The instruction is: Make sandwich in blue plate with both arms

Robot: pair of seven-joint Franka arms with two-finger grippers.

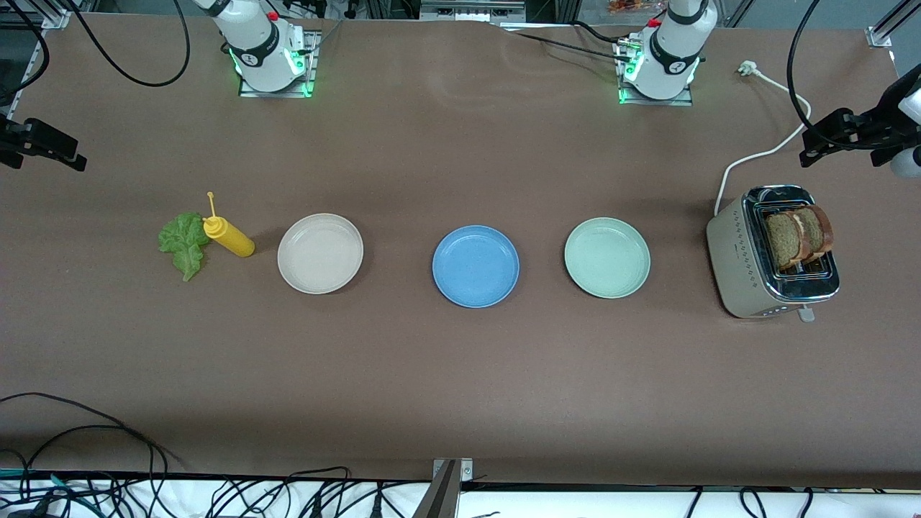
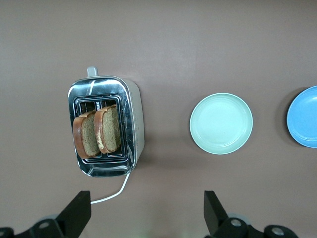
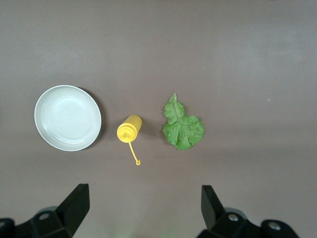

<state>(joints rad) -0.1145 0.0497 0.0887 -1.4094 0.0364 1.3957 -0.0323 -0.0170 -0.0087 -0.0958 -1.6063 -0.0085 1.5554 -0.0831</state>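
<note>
The blue plate (image 1: 475, 266) sits mid-table with nothing on it; its edge shows in the left wrist view (image 2: 304, 116). Two brown toast slices (image 1: 799, 236) (image 2: 99, 133) stand upright in a toaster (image 1: 741, 270) (image 2: 133, 119) at the left arm's end. A green lettuce leaf (image 1: 183, 243) (image 3: 182, 126) lies flat at the right arm's end. My left gripper (image 2: 147, 203) hangs open high over bare table by the toaster's cord. My right gripper (image 3: 143, 196) hangs open high over bare table by the lettuce. Both are empty.
A beige plate (image 1: 320, 253) (image 3: 67, 117) and a pale green plate (image 1: 607, 257) (image 2: 221, 123) flank the blue one. A yellow squeeze bottle (image 1: 229, 236) (image 3: 130, 128) stands between lettuce and beige plate. The toaster's white cord (image 1: 763, 155) runs toward the left arm's base.
</note>
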